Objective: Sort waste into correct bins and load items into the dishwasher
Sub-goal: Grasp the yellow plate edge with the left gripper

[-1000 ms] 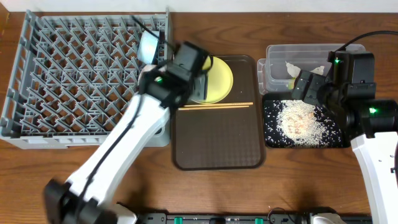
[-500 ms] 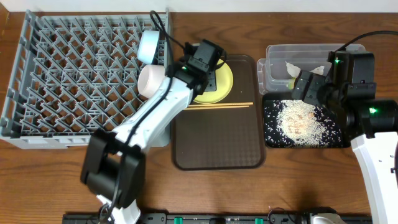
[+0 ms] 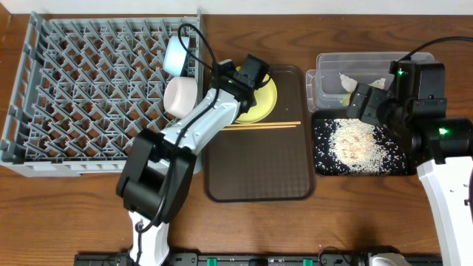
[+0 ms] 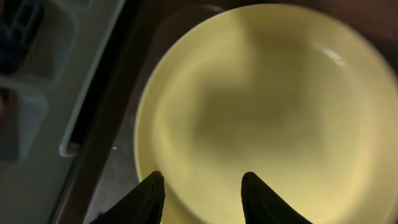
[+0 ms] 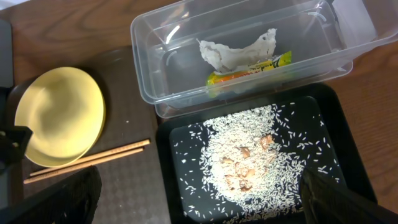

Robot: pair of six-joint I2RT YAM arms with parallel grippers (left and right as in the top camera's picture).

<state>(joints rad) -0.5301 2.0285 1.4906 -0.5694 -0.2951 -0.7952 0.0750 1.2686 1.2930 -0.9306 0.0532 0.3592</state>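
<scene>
Wooden tabletop (image 3: 369, 222) carrying dish rack (image 3: 89, 96) at left edge; yellow-green plate (image 3: 264, 102) lying in brown tray's (image 3: 259, 170) far-left corner. Left gripper (image 4: 200, 196) hovering at plate rim, fingers (image 4: 151, 196) partway apart, holding nothing. Right gripper (image 5: 202, 205) gaping wide above black tray (image 5: 175, 138). Plate-loading step, seemingly; next needing rim pinch, lift rackward

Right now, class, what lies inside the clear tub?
A tissue and a wrapper lie in the tub. The tissue covers part of the wrapper, so that part cannot be seen.

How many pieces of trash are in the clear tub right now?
2. A white tissue lies near the middle of the tub, and an orange-and-green wrapper lies right beside it. Smaller scraps beneath them could be hidden.
</scene>
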